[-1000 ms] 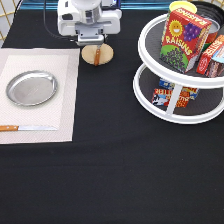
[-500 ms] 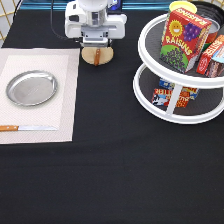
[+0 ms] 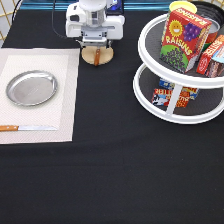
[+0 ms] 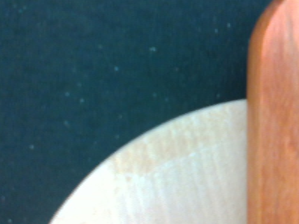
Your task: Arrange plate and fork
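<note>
The gripper is at the exterior view's top, low over the round light wooden disc. The fork lies on that disc; only its brown wooden handle shows below the hand, and the tines are hidden. The jaws look open, one on each side of the handle. The wrist view shows the handle and the disc's edge from very close. The shiny silver plate lies on the pale placemat at the exterior view's left, apart from the gripper.
A knife with an orange-brown handle lies on the placemat below the plate. A white two-tier turntable rack at the exterior view's right holds a raisins box and other packets. The tabletop is black cloth.
The gripper has shifted towards the exterior view's right and settled over the wooden disc and fork handle. The plate and knife have not moved.
</note>
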Controlling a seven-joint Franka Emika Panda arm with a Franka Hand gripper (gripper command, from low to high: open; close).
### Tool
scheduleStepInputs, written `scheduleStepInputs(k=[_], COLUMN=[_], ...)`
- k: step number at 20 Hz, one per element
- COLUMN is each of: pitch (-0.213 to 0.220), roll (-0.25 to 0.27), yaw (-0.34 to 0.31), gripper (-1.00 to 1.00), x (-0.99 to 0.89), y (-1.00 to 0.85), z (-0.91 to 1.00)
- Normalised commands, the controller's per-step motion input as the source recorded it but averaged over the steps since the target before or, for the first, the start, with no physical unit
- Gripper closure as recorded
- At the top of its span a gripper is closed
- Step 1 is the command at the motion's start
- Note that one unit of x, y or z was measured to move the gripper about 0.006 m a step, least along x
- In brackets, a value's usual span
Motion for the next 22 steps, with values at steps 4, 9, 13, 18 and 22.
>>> scheduleStepInputs(k=[4, 9, 13, 18, 22], pitch=[0.016, 0.007, 0.000, 0.000, 0.000], roll=[0.022, 0.001, 0.000, -0.022, -0.010], yaw=[0.000, 0.000, -0.001, -0.010, 0.000], gripper=[-1.00, -1.00, -1.00, 1.00, 1.00], x=[0.23, 0.12, -0.13, -0.10, -0.11], y=[-0.07, 0.00, 0.03, 0.11, 0.05], z=[-0.03, -0.15, -0.30, -0.26, -0.18])
